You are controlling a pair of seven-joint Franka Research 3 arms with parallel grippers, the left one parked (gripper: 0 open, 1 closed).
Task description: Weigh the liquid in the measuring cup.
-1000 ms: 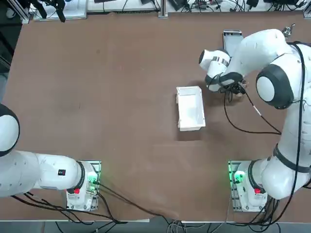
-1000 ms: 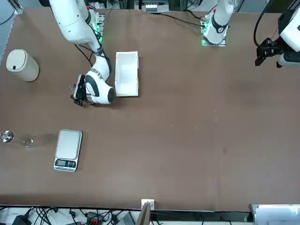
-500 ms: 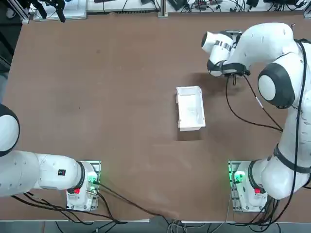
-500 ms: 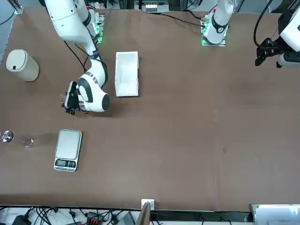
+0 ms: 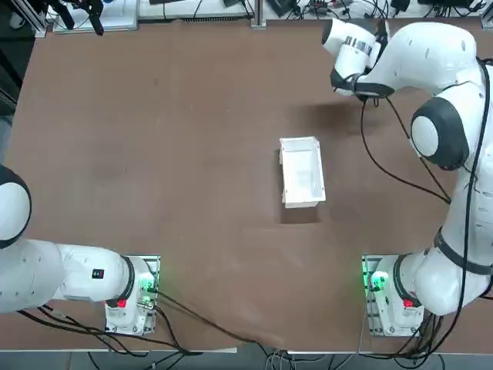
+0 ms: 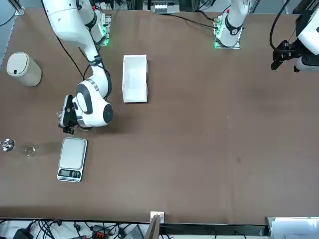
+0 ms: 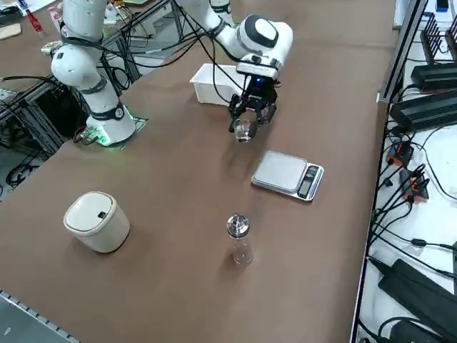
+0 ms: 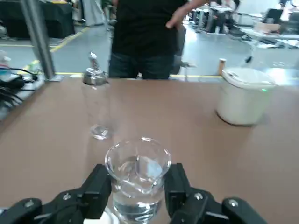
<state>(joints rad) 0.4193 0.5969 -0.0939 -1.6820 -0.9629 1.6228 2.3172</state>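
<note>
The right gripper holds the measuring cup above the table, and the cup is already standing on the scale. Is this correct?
Not quite. The right gripper does hold the measuring cup above the table, but the cup is not on the scale yet; it hangs in the air beside it, as the right side view shows.

A white box [image 5: 301,171] and a lidded canister [image 7: 96,221] stand well apart.

My black fingers [image 8: 98,189] pinch a clear measuring cup [image 8: 138,182]; brown table [image 6: 209,124], white box [image 6: 134,78], silver scale [image 6: 72,158], cream lidded canister [image 6: 22,68], person's black shirt [image 8: 142,25]
</note>
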